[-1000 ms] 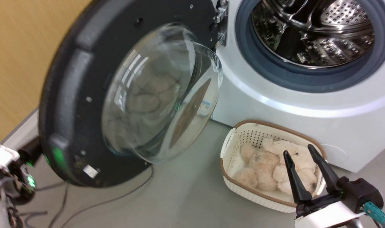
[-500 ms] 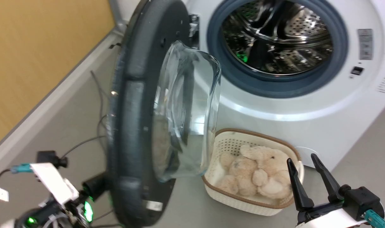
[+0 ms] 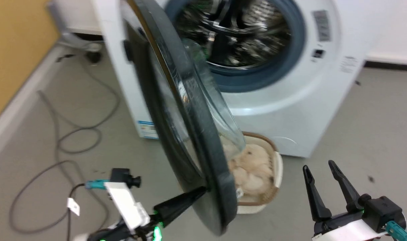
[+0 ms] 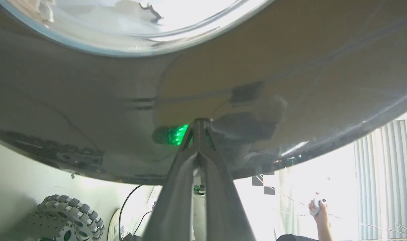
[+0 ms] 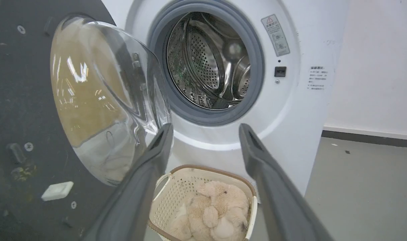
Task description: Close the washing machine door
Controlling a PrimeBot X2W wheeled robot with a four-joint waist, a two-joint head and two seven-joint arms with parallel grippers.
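Grey floor (image 3: 374,134): runs from near to far under everything.
Machine (image 3: 290,110): white, far middle; its steel drum (image 5: 206,63) lies uncovered inside a grey ring (image 5: 206,117).
Door (image 3: 210,167): black, hinged at the left of the opening, partway open, almost edge-on from the head; its glass bowl (image 5: 99,100) bulges towards the drum.
Basket (image 5: 176,197): white lattice with a brown rim, on the floor just in front of the machine, right of the door's low edge.
Toy (image 5: 213,214): cream plush, lying in the basket.
Left gripper (image 3: 201,191): fingers pressed together with nothing between them, tips touching the door's outer face near its low edge.
Right gripper (image 3: 318,165): near right, fingers spread and empty, apart from door and basket.
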